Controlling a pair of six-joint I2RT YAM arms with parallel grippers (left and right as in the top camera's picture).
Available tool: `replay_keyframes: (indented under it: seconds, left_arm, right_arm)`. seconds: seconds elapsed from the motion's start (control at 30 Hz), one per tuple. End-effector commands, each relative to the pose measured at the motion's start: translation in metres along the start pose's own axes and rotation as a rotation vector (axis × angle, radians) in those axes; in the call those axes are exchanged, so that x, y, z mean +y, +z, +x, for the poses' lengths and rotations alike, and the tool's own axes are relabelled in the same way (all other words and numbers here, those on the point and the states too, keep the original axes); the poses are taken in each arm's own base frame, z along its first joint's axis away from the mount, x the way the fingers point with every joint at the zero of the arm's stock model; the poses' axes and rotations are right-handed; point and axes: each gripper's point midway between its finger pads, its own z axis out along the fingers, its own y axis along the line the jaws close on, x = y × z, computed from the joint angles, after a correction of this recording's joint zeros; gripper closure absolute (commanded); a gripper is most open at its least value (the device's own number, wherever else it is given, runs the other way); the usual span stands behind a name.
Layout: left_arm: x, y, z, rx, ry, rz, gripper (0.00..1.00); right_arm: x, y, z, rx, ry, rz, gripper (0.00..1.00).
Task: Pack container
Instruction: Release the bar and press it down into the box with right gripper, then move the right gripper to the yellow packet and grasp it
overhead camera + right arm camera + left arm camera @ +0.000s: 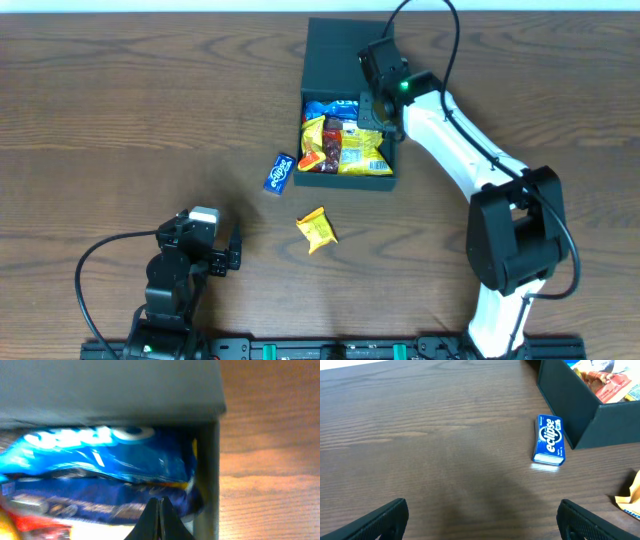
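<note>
Right gripper (372,103) hangs over the far right corner of the square, matte dark teal-black cardboard container (345,183), its two fingers pressed together at the tips with nothing between them. In the right wrist view the closed tips (159,516) sit just above a glossy blue snack packet (100,460), close to the container's right wall (212,475).

The container stands near the far edge of the dark wooden table (120,100), about midway along it. Its hinged flap lid (335,45) is laid back toward that edge. Inside, the blue packet lies at the far end. Yellow crinkled packets (352,152) with some red among them fill the near part.

Just off the container's near left corner lies a small blue gum pack marked "eclipse" (280,172), apart from the wall. Nearer the table's front edge lies a lone yellow packet (317,229).

Left gripper (232,256) is near the front left of the table, well apart from the container. Its fingers (390,517) are spread wide and hold nothing.
</note>
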Motion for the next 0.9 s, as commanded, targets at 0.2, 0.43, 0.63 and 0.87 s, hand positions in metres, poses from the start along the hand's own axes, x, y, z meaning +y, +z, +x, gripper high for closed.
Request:
replay_keyframes:
  seconds: [0.2, 0.43, 0.63, 0.87]
  left_arm:
    - [0.002, 0.003, 0.014, 0.03, 0.009, -0.012, 0.05]
    - [0.002, 0.003, 0.014, 0.03, 0.009, -0.012, 0.05]
    - [0.002, 0.003, 0.014, 0.03, 0.009, -0.012, 0.05]
    - [0.002, 0.003, 0.014, 0.03, 0.009, -0.012, 0.05]
  right_arm:
    - [-0.008, 0.016, 0.009, -0.015, 0.004, -0.005, 0.98]
    - [0.005, -0.02, -0.016, -0.09, 0.004, -0.068, 0.98]
    - [0.037, -0.081, -0.012, -0.154, -0.12, -0.148, 0.99]
    - [0.071, -0.114, 0.037, -0.074, -0.077, -0.188, 0.99]
